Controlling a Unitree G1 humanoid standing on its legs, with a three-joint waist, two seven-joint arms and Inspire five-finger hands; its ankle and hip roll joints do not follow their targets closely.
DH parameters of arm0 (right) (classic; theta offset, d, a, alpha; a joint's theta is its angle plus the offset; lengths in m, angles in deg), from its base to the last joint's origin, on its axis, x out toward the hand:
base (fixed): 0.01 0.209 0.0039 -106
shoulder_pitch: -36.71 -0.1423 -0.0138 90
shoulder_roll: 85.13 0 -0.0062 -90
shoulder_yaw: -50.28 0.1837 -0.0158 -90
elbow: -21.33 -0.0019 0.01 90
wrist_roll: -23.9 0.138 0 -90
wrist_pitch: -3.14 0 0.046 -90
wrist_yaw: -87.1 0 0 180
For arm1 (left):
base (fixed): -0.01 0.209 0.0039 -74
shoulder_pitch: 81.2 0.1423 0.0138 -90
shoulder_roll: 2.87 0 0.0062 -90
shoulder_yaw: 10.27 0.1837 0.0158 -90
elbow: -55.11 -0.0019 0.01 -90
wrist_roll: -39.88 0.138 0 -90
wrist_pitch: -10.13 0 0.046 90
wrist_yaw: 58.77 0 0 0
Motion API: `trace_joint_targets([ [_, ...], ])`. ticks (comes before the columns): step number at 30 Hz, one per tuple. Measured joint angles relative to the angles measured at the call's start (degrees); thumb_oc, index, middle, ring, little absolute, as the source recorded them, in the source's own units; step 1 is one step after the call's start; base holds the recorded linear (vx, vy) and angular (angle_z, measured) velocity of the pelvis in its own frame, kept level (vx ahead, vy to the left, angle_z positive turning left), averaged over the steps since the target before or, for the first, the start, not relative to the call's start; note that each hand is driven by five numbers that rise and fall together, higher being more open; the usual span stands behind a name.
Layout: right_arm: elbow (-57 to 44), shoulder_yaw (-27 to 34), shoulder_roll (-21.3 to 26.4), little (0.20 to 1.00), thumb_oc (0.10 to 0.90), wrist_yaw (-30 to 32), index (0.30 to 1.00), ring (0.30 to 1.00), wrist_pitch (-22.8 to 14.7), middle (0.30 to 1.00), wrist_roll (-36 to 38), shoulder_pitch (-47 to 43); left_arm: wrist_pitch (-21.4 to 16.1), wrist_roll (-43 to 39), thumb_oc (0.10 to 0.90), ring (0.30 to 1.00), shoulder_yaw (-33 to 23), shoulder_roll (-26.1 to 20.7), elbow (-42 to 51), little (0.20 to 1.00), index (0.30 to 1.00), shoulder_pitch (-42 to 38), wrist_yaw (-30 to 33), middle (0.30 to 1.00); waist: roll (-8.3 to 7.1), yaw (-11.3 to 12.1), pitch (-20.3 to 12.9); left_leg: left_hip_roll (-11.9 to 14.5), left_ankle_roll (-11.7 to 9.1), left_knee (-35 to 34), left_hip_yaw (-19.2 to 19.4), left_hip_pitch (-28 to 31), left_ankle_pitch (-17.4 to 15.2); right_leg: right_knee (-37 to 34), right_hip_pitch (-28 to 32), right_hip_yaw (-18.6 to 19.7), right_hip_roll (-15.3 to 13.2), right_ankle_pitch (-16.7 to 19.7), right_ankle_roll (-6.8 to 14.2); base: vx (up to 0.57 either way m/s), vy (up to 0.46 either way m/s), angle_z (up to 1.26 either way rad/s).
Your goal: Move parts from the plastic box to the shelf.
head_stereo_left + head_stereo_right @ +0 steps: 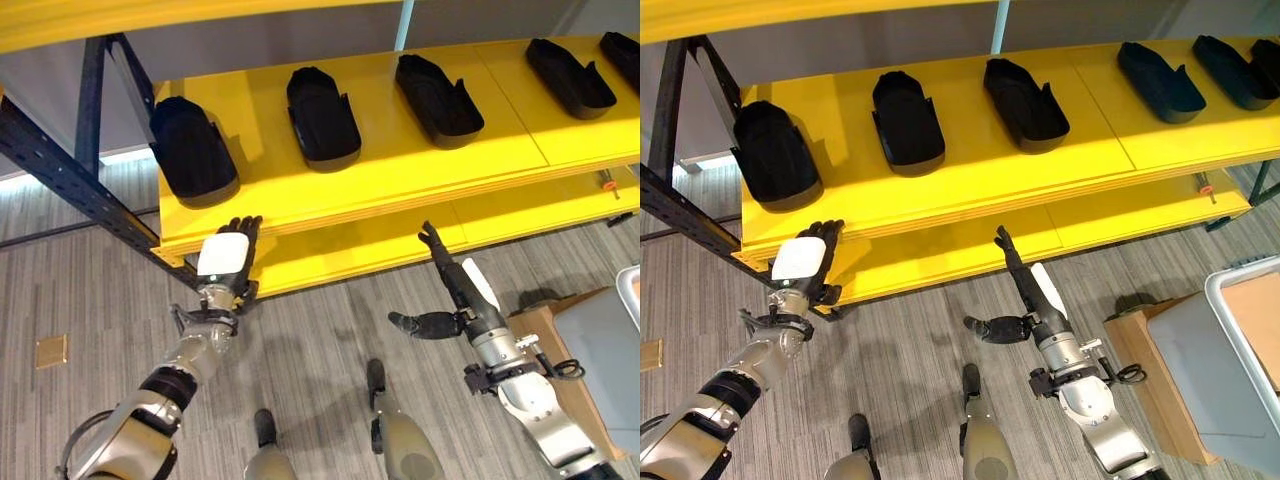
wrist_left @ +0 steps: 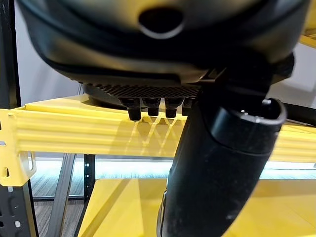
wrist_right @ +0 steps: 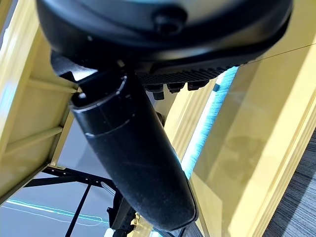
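Here both hands are raised toward the yellow shelf (image 1: 400, 170), and neither carries anything. The left hand (image 1: 228, 262) is held up just in front of the shelf's front edge near its left end, white-covered back toward the camera, with its dark fingers (image 1: 243, 226) straight and pointing upward — an open, empty hand; whether the fingertips touch the edge cannot be told. The right hand (image 1: 447, 285) reaches toward the lower yellow board (image 1: 520, 215) beneath, fingers extended in a line and the thumb (image 1: 415, 323) splayed out to the side, also open and holding nothing. In each wrist view the thumb stands out large from the hand's dark bulk with short straight fingertips beside it and the yellow shelf beyond. The black parts lie in a row on the upper board, well apart from each other: one part (image 1: 192, 150) at the left end just above the left hand, a second part (image 1: 322, 113) next to it, a third part (image 1: 438, 99) further right, and more toward the right end. A grey plastic box (image 1: 1240, 360) sits on a brown stand (image 1: 1155, 385) at the robot's right, away from both hands.
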Motion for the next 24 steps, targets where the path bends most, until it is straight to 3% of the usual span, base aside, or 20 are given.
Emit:
trace_joint_targets([
  [6,0.0,0.2,0.0,1.000,0.900,-0.1,1.000,1.000,0.0,1.000,0.0,0.0,0.0,1.0,0.900,1.000,-1.0,-2.3,3.0,1.000,1.000,-1.0,-0.4,1.000,0.12,0.0,0.1,0.0,0.4,-0.2,0.0,0.1,0.2,-0.1,0.0,0.0,0.0,0.2,0.2,0.00,0.000,0.00],
  [16,0.0,1.6,0.0,1.000,0.900,-0.2,1.000,1.000,0.0,1.000,0.0,-0.4,-2.0,3.0,0.900,1.000,-5.9,-2.4,17.5,1.000,1.000,1.5,-2.7,1.000,0.75,0.1,3.2,0.1,-0.1,-1.1,0.8,2.0,-0.1,-0.3,1.2,0.0,0.6,0.9,0.0,0.00,0.000,-0.04],
  [24,0.0,2.5,-0.1,1.000,0.900,-0.2,1.000,1.000,0.0,1.000,0.0,-0.9,-3.1,3.0,0.900,1.000,-6.7,-2.3,18.8,1.000,1.000,3.3,-2.8,1.000,0.79,0.1,3.2,0.1,0.1,-1.0,0.9,3.1,-0.4,-0.4,2.5,0.1,0.5,0.1,0.5,0.00,0.000,0.00],
])
